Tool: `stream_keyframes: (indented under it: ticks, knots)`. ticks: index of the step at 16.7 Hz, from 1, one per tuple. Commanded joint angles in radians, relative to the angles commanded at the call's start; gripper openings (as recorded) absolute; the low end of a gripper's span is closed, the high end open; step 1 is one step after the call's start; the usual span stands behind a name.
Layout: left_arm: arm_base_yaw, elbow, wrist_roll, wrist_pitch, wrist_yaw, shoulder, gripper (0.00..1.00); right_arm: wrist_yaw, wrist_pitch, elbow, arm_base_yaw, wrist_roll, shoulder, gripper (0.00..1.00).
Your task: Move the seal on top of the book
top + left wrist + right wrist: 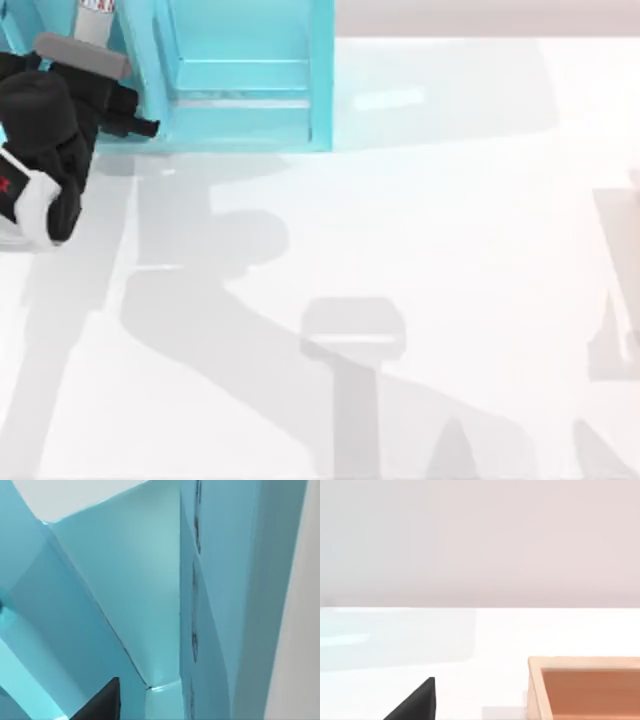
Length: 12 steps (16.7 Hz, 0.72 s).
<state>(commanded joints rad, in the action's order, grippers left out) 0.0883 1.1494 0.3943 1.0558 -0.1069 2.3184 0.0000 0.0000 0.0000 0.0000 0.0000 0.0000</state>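
1. Two views catch a dark gripper edge up close. The left wrist view has the left gripper (102,705) at its lower edge, and the right wrist view has the right gripper (417,702) low over the white table (485,640).
2. Neither gripper can be called apart or together from these views, and no grasped item can be made out.
3. Left wrist view: light-blue shelf (125,580) panels right in front of the camera. Slanted walls meet at a seam, and one upright divider edge has dark specks down it.
4. Right wrist view: an orange-tan open box (534,690) sits on the table just beyond the right gripper, cut off by the frame edge. A pale blue sheen lies on the tabletop farther off, with a plain pale wall at the back.
5. Top view adds the layout. The left arm (45,130) is a black body with a white segment at the table's left edge, and its tip is pressed up to the shelf's lower left corner.
6. The shelf stands at the far left of the table, compartments open toward the camera.
7. White cylinder (97,6) with red marks at the far edge, in the shelf's left compartment, above the left arm.
8. Grey arm shadows cross the bare middle and the right side of the table.
9. Seal and book: location cannot be told, and neither can their look.
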Motion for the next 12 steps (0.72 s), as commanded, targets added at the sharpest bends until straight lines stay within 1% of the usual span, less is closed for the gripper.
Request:
stream_keyframes:
  ticks: [5, 12]
  knots:
    - [-0.001, 0.014, 0.0, -0.008, 0.001, 0.007, 1.0, 0.0, 0.0, 0.0, 0.0, 0.0, 0.0, 1.0]
    - [-0.001, 0.014, 0.0, -0.008, 0.001, 0.007, 0.47, 0.0, 0.0, 0.0, 0.0, 0.0, 0.0, 1.0]
